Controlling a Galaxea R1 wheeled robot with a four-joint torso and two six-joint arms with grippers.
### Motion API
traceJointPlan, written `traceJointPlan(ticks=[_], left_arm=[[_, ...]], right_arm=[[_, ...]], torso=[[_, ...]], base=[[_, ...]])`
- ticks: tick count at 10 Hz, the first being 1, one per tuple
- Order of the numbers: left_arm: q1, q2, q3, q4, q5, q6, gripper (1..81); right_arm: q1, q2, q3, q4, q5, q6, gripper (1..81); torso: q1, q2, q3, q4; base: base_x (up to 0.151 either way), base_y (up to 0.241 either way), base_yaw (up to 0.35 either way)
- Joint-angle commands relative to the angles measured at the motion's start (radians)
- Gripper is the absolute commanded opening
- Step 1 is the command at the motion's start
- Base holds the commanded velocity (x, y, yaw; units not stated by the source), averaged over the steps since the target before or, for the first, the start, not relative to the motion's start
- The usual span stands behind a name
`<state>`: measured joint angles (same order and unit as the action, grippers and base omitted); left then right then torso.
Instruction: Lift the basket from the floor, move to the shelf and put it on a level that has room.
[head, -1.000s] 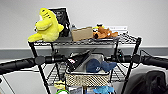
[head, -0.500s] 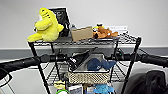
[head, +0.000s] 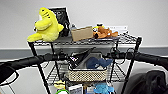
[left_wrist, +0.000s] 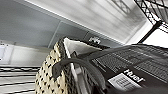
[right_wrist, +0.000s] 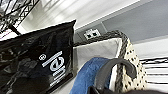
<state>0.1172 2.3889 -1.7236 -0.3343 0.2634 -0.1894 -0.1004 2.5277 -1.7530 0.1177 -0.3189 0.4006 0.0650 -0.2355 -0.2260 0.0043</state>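
Observation:
The pale woven basket (head: 87, 74) sits low between the poles of the black wire shelf (head: 135, 57), at its second level (head: 119, 73), a silver-grey grid. Inside it are a black bag (head: 78, 58) and a blue plush (head: 96, 62). My left gripper (head: 67, 57) holds its left rim and my right gripper (head: 111, 54) its right rim. In the left wrist view a curved dark finger (left_wrist: 85, 65) hooks over the basket (left_wrist: 47, 75) beside the black bag (left_wrist: 140, 62). In the right wrist view a finger (right_wrist: 117, 63) hooks over the basket's rim (right_wrist: 123, 42).
On the top tier rest a yellow plush (head: 46, 25), a brown cardboard box (head: 82, 33), an orange plush (head: 104, 32) and a dark framed panel (head: 61, 15). Small coloured items (head: 102, 88) crowd the tier below. A dark bulky shape (head: 152, 82) is at lower right. A wall stands close behind.
The basket has come down a little between the poles, toward the second tier's grid, with both arms still on its sides.

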Motion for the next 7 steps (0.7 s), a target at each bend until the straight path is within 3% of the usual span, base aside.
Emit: traceJointPlan(ticks=[1,7], left_arm=[[-0.231,0.064,-0.089,0.041,-0.052,0.008,1.0],[-0.273,0.222,-0.333,0.086,0.002,0.008,1.0]], right_arm=[[0.21,0.082,-0.118,-0.029,0.037,-0.009,1.0],[0.238,0.235,-0.351,-0.105,-0.002,-0.009,1.0]], torso=[[0.0,0.0,0.0,0.0],[0.001,0.001,-0.001,0.0]], base=[[0.0,0.0,0.0],[0.0,0.0,0.0]])
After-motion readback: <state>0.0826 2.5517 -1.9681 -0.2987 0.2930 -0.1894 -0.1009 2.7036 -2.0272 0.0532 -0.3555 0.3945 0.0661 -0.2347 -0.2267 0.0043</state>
